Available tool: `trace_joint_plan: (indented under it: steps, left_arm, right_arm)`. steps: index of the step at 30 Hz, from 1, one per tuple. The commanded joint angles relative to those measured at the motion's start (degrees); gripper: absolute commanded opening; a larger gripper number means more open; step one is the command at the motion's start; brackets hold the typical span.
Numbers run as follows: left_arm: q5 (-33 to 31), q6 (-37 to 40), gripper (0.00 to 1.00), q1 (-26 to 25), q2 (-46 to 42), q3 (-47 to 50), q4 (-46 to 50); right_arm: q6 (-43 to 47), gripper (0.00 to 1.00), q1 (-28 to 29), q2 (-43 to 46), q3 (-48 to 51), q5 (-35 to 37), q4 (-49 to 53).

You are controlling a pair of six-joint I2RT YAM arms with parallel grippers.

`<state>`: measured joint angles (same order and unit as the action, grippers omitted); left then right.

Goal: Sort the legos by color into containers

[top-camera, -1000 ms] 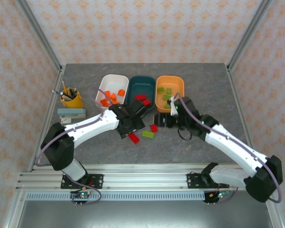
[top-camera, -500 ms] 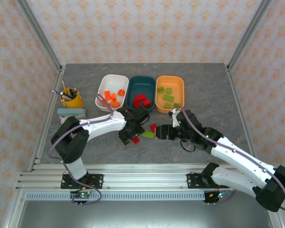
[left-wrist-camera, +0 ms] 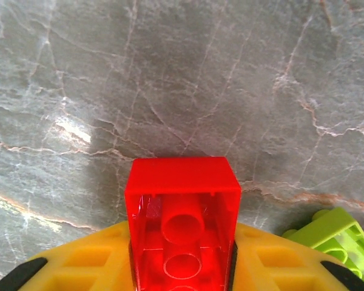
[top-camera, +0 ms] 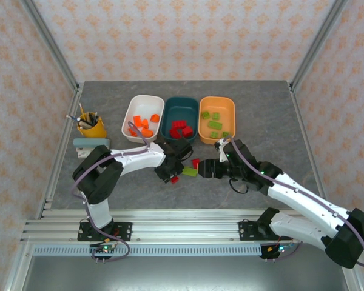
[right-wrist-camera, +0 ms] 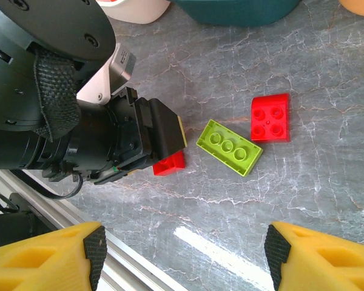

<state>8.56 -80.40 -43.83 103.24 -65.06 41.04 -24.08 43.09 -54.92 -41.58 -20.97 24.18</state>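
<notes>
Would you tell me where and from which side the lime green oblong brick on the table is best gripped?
Probably across its narrow width: fingers on the two long side walls of the green brick, coming straight down. It lies flat, studs down, so both walls are exposed; the red square brick sits close to one end, crowding an endwise grip.

The left tool hides most of the red brick; the lime brick runs off the left-wrist view's edge
</notes>
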Motion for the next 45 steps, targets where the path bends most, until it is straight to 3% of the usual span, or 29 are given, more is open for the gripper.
trace_joint_plan:
  steps: [1, 6, 12, 18, 27, 30, 36, 42, 45]
  left_arm:
    - [-3.47, 1.27, 0.32, 0.33, -0.28, 0.38, 0.42]
    - [-7.53, 4.63, 0.30, 0.96, -2.29, -3.40, 5.02]
    - [-12.45, 16.59, 0.30, 5.13, -3.01, -17.29, 11.89]
    - [-10.74, 28.33, 0.30, 10.40, 5.59, -33.92, 12.68]
    - [-4.74, 39.44, 0.33, 15.16, 24.90, -58.66, 9.53]
    - [-3.03, 40.40, 0.34, 15.96, 29.81, -63.34, 8.16]
    - [-0.16, 39.45, 0.38, 16.85, 36.77, -69.59, 6.40]
    - [2.72, 38.21, 0.46, 17.34, 41.44, -75.10, 9.36]
    - [2.63, 38.04, 0.56, 17.33, 40.47, -75.04, 10.01]
  right_arm:
    - [-0.94, 0.71, 0.24, -0.33, -1.48, 1.42, -0.28]
    - [-1.46, 0.71, 0.24, -0.29, -2.72, 1.47, -0.46]
    - [-2.82, 0.74, 0.17, 1.78, -6.57, 6.49, -3.97]
    - [-5.56, 0.78, -0.67, -1.21, -11.32, 10.73, -8.84]
    - [-13.14, 0.89, -6.26, -6.38, -13.81, 9.98, -16.27]
    - [-15.63, 0.97, -7.83, -7.41, -14.49, 10.46, -16.26]
    - [-14.50, 0.98, -8.64, -7.90, -16.93, 9.65, -11.09]
    - [-15.96, 0.98, -8.62, -5.42, -13.71, 9.98, -10.90]
    - [-15.58, 0.98, -8.64, -4.94, -13.61, 10.05, -10.22]
